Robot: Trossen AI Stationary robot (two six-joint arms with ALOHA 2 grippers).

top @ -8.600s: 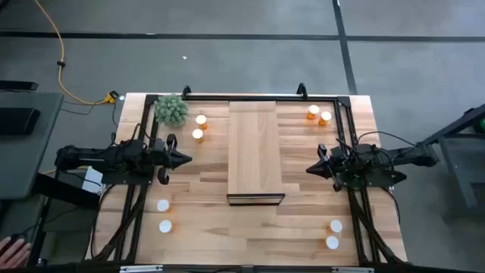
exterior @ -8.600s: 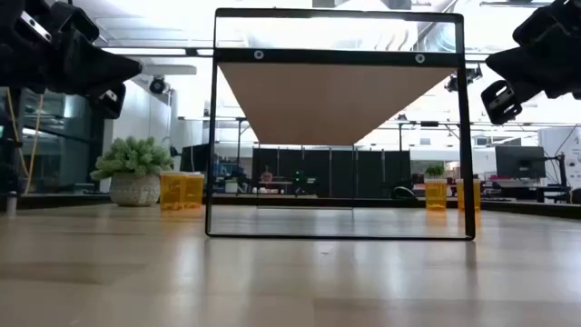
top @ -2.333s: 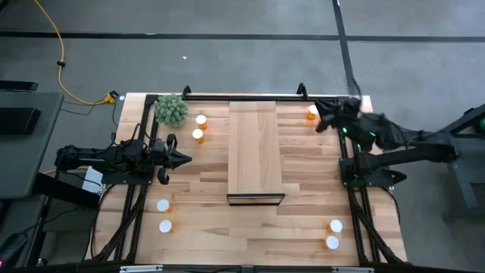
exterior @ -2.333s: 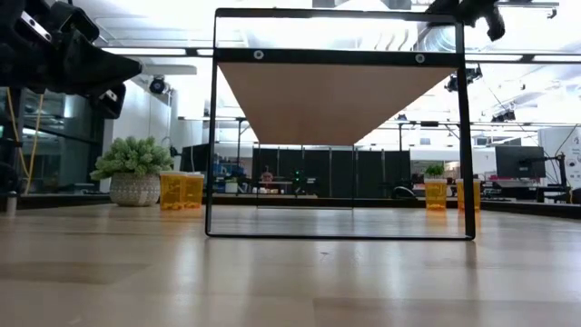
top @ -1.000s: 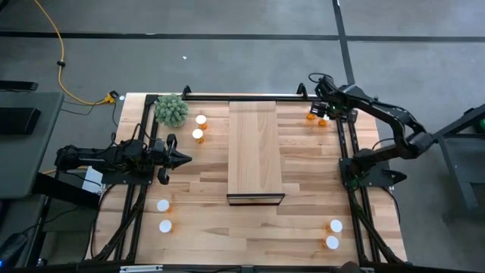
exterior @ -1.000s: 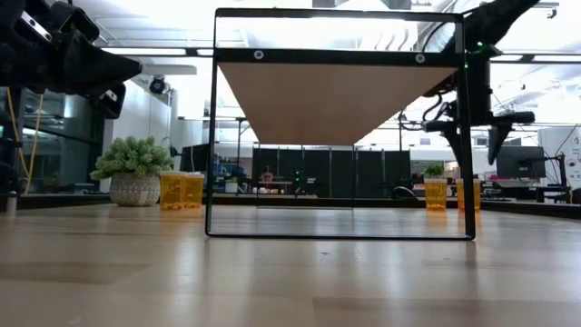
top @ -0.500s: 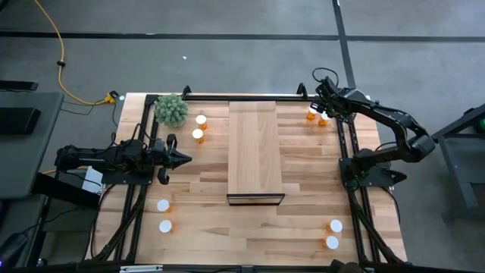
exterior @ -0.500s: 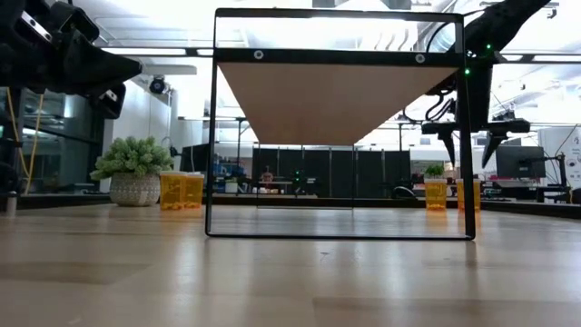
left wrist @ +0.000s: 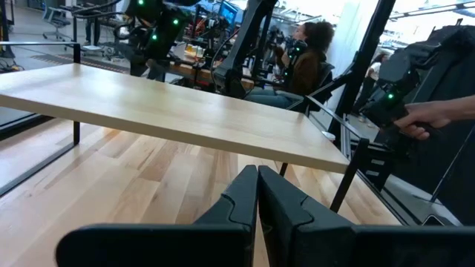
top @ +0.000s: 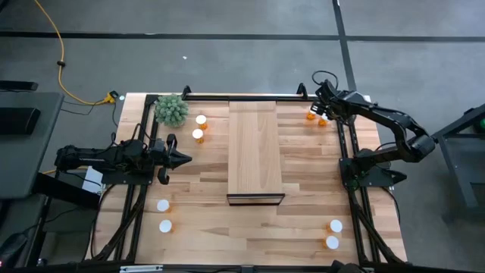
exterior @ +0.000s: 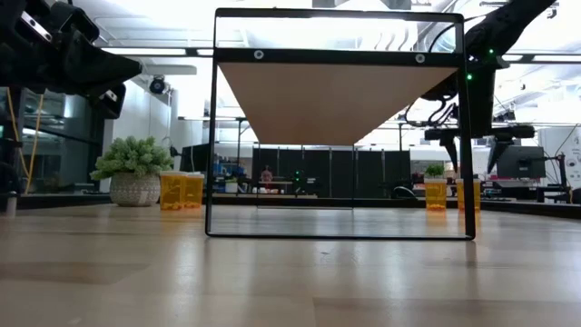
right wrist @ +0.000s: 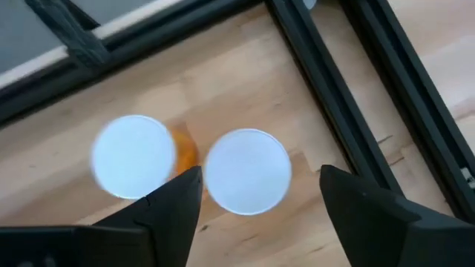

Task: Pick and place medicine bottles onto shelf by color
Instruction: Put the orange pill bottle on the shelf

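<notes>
Two white-capped medicine bottles (right wrist: 246, 171) under open right tool (right wrist: 256, 194); caps blank.

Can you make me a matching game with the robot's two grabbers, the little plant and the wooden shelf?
Things:
1. left gripper
2. right gripper
3. plant
4. shelf

Places or states:
A. runs down the middle of the table
B. fingers open, right above two white-capped bottles
C. fingers shut, waiting over the table's left side
D. sits at the far left corner, near two bottles

Pairs: 1-C, 2-B, 3-D, 4-A
</notes>
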